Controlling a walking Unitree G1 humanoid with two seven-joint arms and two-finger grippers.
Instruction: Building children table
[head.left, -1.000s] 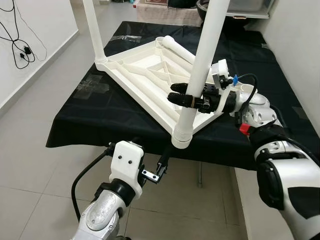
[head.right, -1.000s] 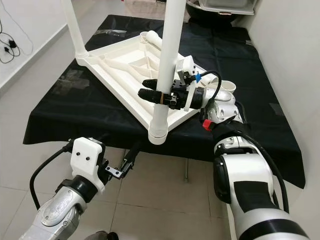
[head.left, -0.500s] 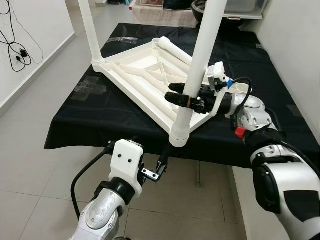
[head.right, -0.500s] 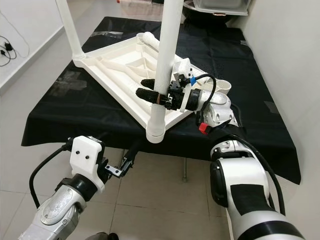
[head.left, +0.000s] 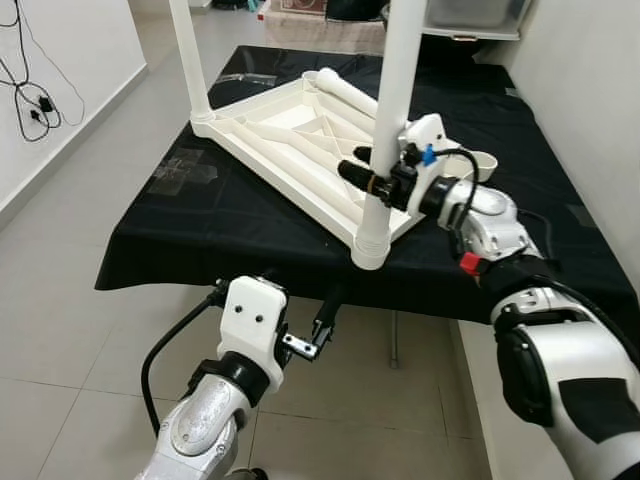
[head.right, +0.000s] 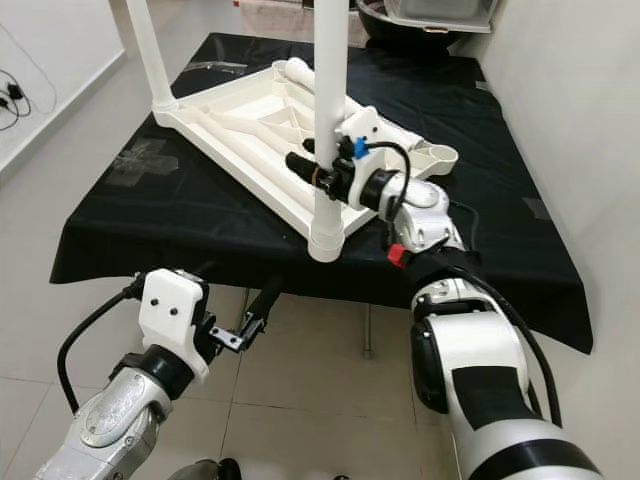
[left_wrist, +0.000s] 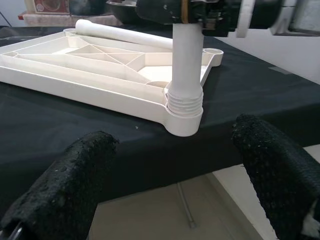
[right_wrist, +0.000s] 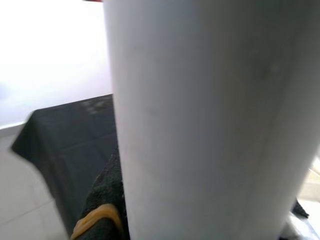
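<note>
The white children's table top (head.left: 290, 140) lies upside down on a black-clothed table (head.left: 160, 240). One white leg (head.left: 188, 55) stands in its far left corner. A second leg (head.left: 388, 110) stands nearly upright in the near corner socket (left_wrist: 184, 107). My right gripper (head.left: 367, 175) is shut on this leg a little above the socket, and the leg's surface (right_wrist: 200, 120) is close before the right wrist camera. A loose leg (head.left: 345, 92) lies across the back of the top. My left gripper (head.left: 325, 318) hangs open just in front of the table's front edge, its fingers (left_wrist: 272, 170) apart.
The black cloth's front edge (head.right: 200, 265) overhangs a tiled floor (head.left: 60, 330). An empty corner socket (head.right: 437, 155) lies right of my right wrist. Cables (head.left: 30, 90) hang on the left wall. A dark bowl and grey bin (head.left: 460, 15) sit at the back. A white wall (head.right: 570, 120) runs along the right.
The near leg has swung from leaning to nearly upright, and its corner has slid back from the table edge with my right gripper still on it. My left arm has moved a little.
</note>
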